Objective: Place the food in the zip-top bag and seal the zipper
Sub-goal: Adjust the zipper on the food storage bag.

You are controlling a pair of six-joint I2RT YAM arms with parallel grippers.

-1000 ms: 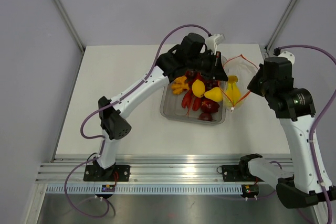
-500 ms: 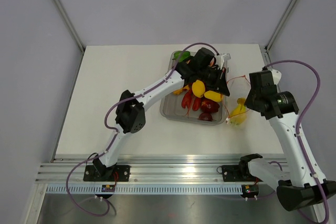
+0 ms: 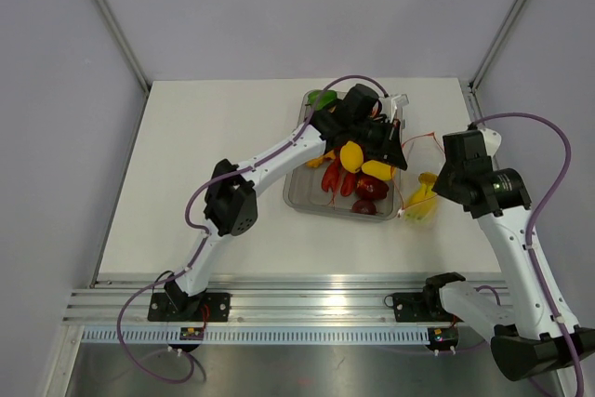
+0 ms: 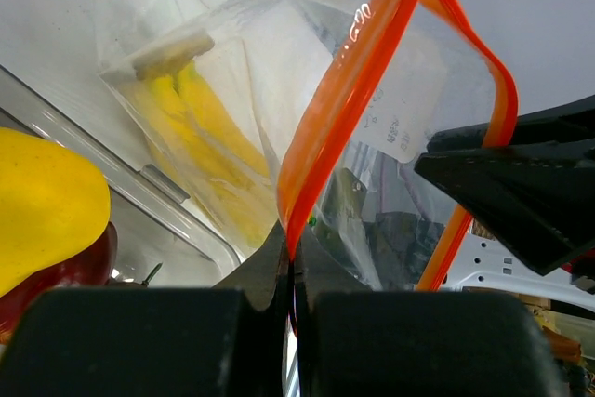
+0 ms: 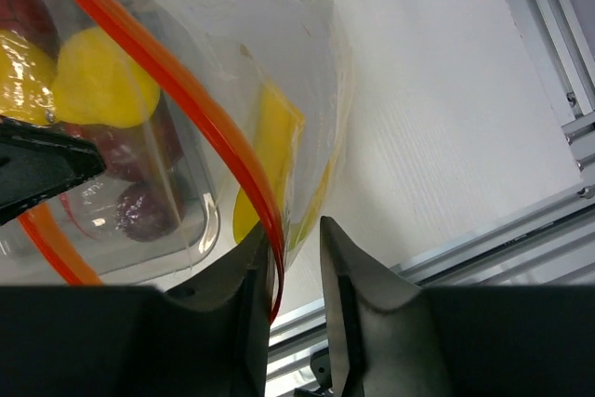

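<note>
Glossy toy fruits (image 3: 351, 157) sit in the rigid clear tray (image 3: 296, 196). At its 3 o'clock, the left fingers (image 4: 265, 290) pinch shut on the orange-red zipper (image 4: 358, 62) of the thin, floppy zip-top bag (image 5: 279, 34), bananas (image 4: 200, 127) inside. The right fingers (image 5: 353, 304) straddle the strip with a gap; whether they grip, I cannot tell. The slick film may slip, collapsing the mouth.
</note>
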